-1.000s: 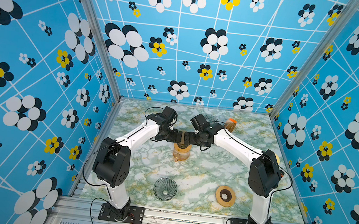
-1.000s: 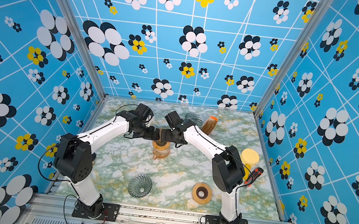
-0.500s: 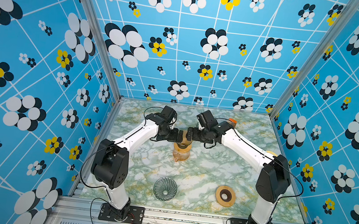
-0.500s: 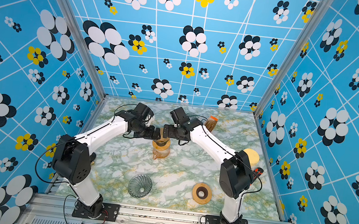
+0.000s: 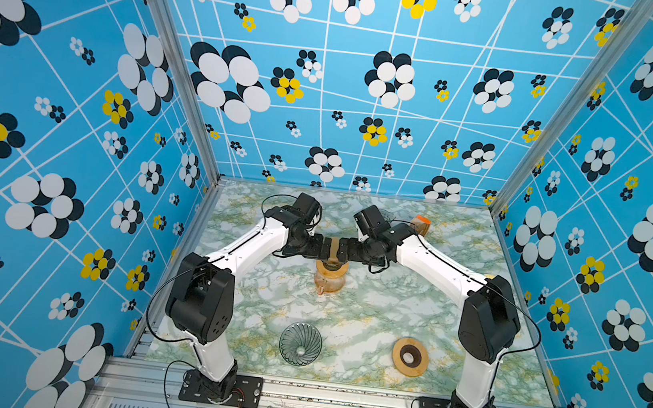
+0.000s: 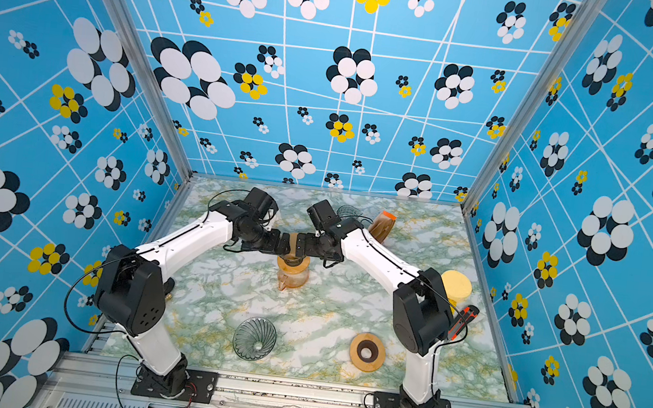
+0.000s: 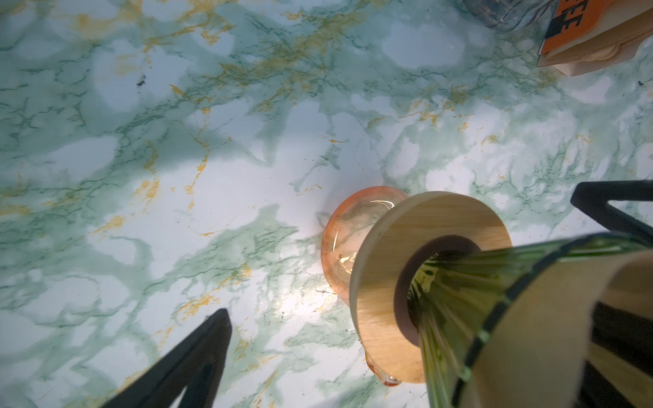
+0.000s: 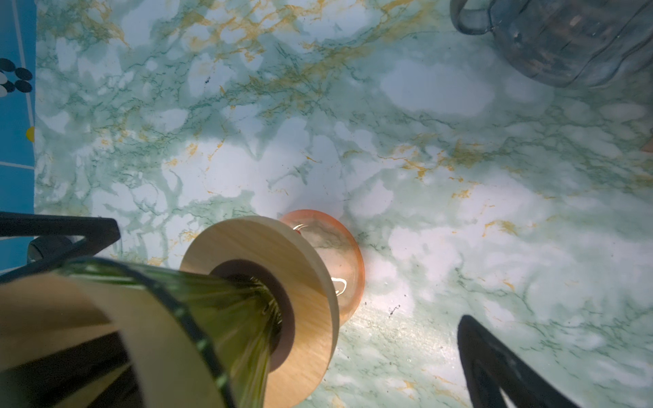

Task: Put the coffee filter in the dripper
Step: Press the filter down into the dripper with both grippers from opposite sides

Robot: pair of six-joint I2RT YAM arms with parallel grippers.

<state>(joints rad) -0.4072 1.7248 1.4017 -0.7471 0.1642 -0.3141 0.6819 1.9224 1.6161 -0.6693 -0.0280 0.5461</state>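
A green glass dripper point(image 7: 494, 282) sits in a wooden ring point(image 7: 385, 268) on an orange glass carafe point(image 7: 344, 233) in the middle of the table. A brown paper coffee filter point(image 7: 551, 318) lies inside the dripper point(image 8: 219, 300), and its edge point(image 5: 334, 247) shows in both top views. My left gripper point(image 5: 326, 249) and right gripper point(image 5: 343, 251) meet over the filter point(image 8: 116, 318) from either side. Both stand open, their black fingers point(image 7: 198, 360) point(image 8: 494, 364) wide apart. In the wrist views the left gripper point(image 7: 399, 254) and right gripper point(image 8: 289, 273) hold nothing that I can see.
A clear ribbed dripper point(image 5: 300, 343) and a spare wooden ring point(image 5: 410, 357) lie near the front edge. A filter pack with an orange label point(image 5: 421, 224) and a grey glass jug point(image 8: 572, 39) stand at the back. A yellow cylinder point(image 6: 455, 286) and an orange-black tool point(image 6: 464, 321) sit at the right.
The right arm's elbow swung outward and has come partly back, while its gripper stayed by the dripper. The left arm has barely moved. Both grippers stay open.
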